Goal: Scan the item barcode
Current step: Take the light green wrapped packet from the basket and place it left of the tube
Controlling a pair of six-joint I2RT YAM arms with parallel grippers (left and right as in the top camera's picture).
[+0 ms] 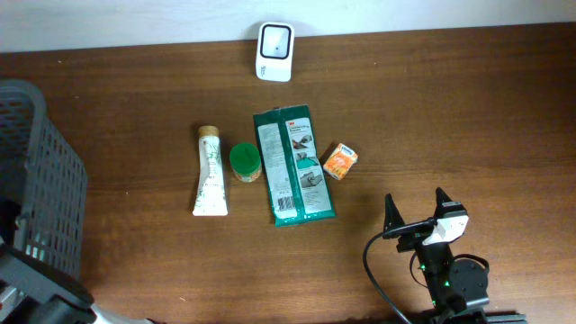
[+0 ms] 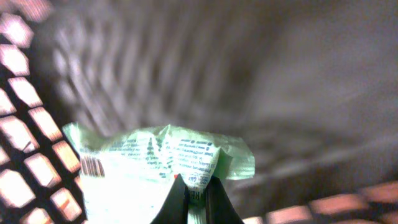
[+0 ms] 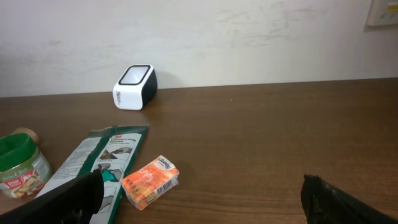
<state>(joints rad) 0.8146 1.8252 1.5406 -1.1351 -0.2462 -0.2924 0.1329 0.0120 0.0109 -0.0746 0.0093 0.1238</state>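
You are at the pick-up step. Your left gripper (image 2: 196,190) is down inside the basket (image 1: 36,171), its fingers pressed together on a crumpled fold of a pale green packet (image 2: 155,158), so the pinch looks made but the lift is not yet done. The barcode (image 2: 92,166) shows on the packet's left side, clear of the fingers, which should help the scan. Next you need to raise the packet up clear of the basket's mesh wall, carry it across to the scanner (image 1: 274,51) at the far edge of the table (image 1: 468,108), and turn the barcode toward its window. The grip is on a thin fold, so it may slip if you swing fast. Your right gripper (image 1: 416,212) sits spread wide at the front right, holding nothing. The table is dark brown wood. A tube (image 1: 209,171), a jar (image 1: 244,161), a green pouch (image 1: 293,166) and an orange box (image 1: 340,160) lie in a row mid-table, well apart from the basket. Behind the table stands a plain pale wall (image 3: 249,37).
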